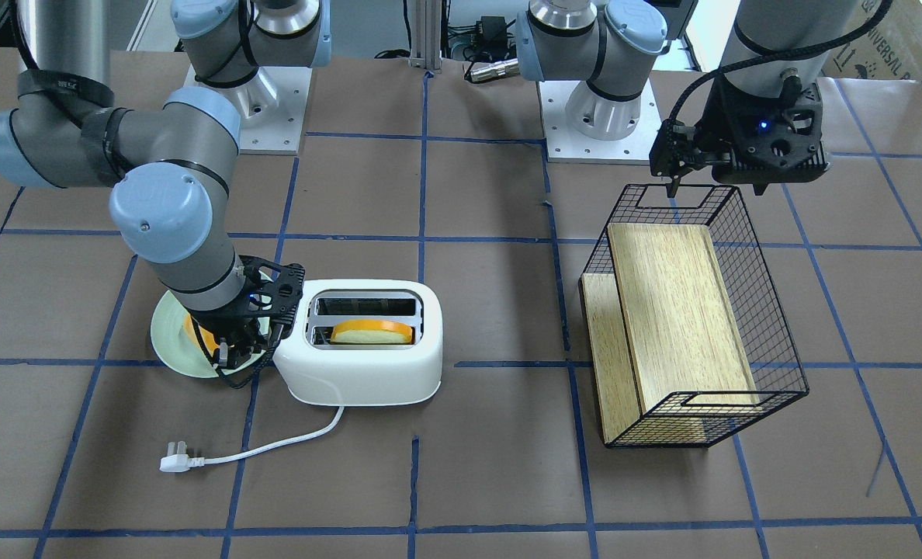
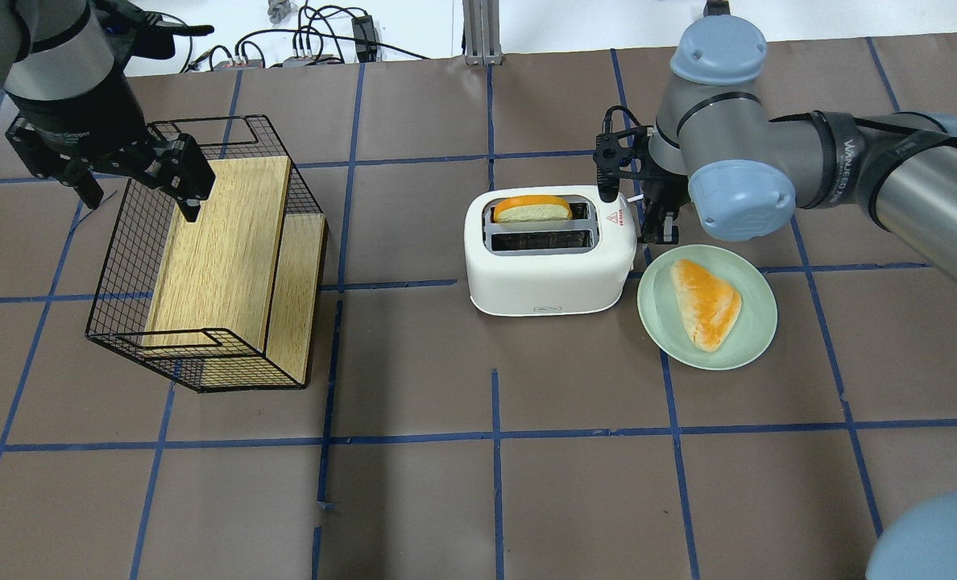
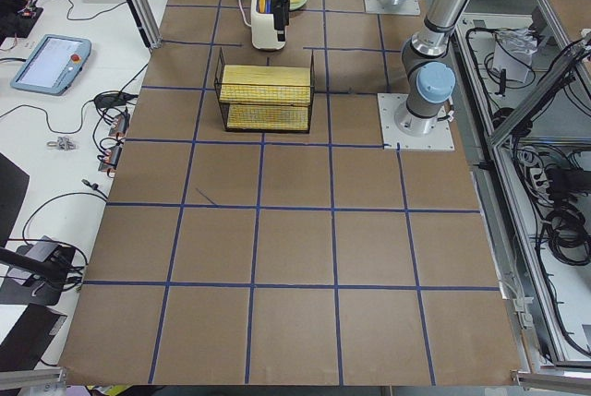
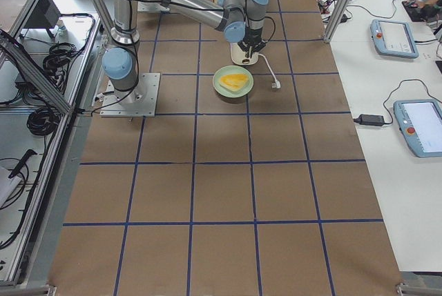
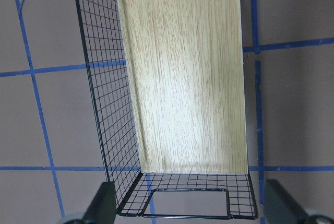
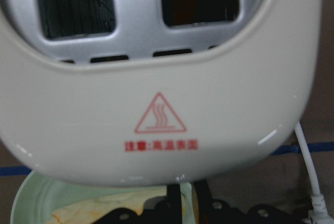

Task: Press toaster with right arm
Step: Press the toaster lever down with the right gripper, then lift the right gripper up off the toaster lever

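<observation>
Right, my right claw (image 6: 187, 199) points straight down at the end of the toaster (image 2: 551, 274) that bears the red triangle (image 6: 160, 114). In its wrist view the fingers (image 6: 202, 203) stand pressed almost together, with only a sliver between them. I cannot tell whether they touch the toaster's end. The claw hangs in the gap between the toaster and the green plate (image 2: 662, 316), over the plate's rim.

The toaster stands upright near the middle of the table (image 2: 495, 483). A slice of bread (image 2: 532, 209) sticks up from the slot farther from the robot, while the nearer slot holds nothing. Its white cord runs out across the table to a plug (image 1: 174, 463) lying loose. A second piece of bread (image 2: 706, 302) lies on the plate, just beside the toaster.

My left claw (image 2: 136, 184) is well apart, fingers spread wide, hovering above one end of a wire basket (image 2: 116, 266) with wooden boards (image 2: 221, 242) in it.
</observation>
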You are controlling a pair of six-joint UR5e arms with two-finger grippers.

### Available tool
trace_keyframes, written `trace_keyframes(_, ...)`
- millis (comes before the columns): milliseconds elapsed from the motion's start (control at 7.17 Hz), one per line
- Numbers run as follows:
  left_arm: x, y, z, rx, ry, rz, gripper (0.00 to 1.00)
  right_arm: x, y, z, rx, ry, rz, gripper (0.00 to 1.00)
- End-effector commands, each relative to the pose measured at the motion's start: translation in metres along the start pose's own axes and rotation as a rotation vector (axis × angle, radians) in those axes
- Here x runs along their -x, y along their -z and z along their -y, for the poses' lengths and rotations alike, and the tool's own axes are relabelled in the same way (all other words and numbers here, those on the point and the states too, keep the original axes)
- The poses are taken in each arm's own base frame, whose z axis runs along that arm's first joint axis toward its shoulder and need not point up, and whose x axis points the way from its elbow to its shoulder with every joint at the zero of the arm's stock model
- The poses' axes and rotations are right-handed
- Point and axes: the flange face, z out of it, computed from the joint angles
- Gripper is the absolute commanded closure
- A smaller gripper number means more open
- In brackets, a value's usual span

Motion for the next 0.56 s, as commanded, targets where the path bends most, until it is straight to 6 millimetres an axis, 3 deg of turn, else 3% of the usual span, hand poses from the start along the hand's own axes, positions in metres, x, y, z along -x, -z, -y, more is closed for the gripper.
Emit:
trace_keyframes(0, 0.0, 0.001, 0.0, -0.002, 0.001, 0.0, 0.0, 0.006, 0.035, -0.001, -0.003, -0.016, -0.052, 0.78)
trace_keyframes(419, 0.0, 0.0, 0.0, 0.0, -0.001, 0.0, 0.0, 0.04, 0.115, -0.005, -0.019, -0.227, -0.055, 0.71)
